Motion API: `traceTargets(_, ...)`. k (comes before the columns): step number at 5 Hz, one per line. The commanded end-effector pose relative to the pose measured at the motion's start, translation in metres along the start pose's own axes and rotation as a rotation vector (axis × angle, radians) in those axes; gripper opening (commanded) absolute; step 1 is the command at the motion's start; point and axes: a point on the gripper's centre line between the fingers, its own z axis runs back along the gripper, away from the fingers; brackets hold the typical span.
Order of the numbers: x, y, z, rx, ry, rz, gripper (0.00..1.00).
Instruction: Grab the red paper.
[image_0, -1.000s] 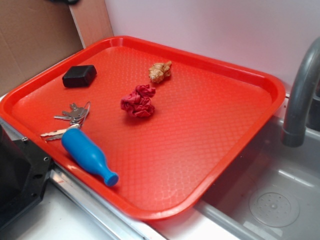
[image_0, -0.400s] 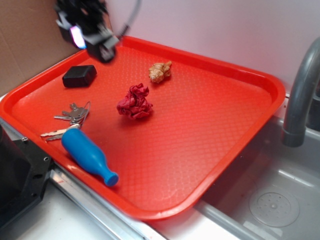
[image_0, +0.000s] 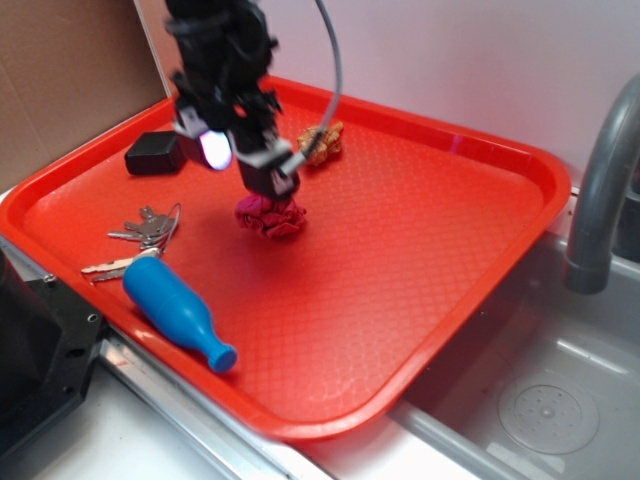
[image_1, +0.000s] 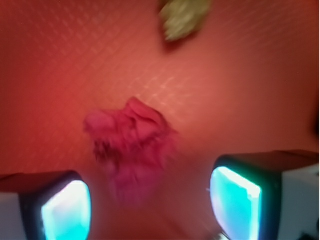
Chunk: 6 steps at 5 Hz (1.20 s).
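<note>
Red paper (image_0: 272, 215) mid-tray (image_0: 420, 250), between spread jaws; tan wad (image_0: 322, 143) behind, keys (image_0: 140, 238) left.

Below me, orange-red tray (image_0: 480, 230) on the surface by the sink: red paper (image_0: 272, 215), tan wad (image_0: 322, 143), black box (image_0: 157, 153), keys (image_0: 140, 238), blue bottle (image_0: 178, 312).

The exterior camera looks down obliquely across the orange-red tray (image_0: 420, 260) from its near corner; the wrist camera, close and blurred, faces straight down, sharing the red paper (image_0: 270, 215) (image_1: 132, 150) mid-tray.
</note>
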Motion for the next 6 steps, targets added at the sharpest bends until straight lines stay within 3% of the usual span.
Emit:
traceTargets(1, 0.009, -0.019, -0.038, 0.032, 0.006, -0.035, 1.0)
traceTargets(2, 0.006, -0.015, -0.034, 0.039, 0.006, 0.015, 0.0)
traceTargets(3, 0.004, -0.007, -0.01, 0.074, 0.005, 0.036, 0.0)
traceTargets(5, -0.024, 0.034, 0.094, 0.045, -0.026, 0.179, 0.0)
traceTargets(6, -0.034, 0.05, 0.145, 0.068, -0.093, 0.264, 0.0)
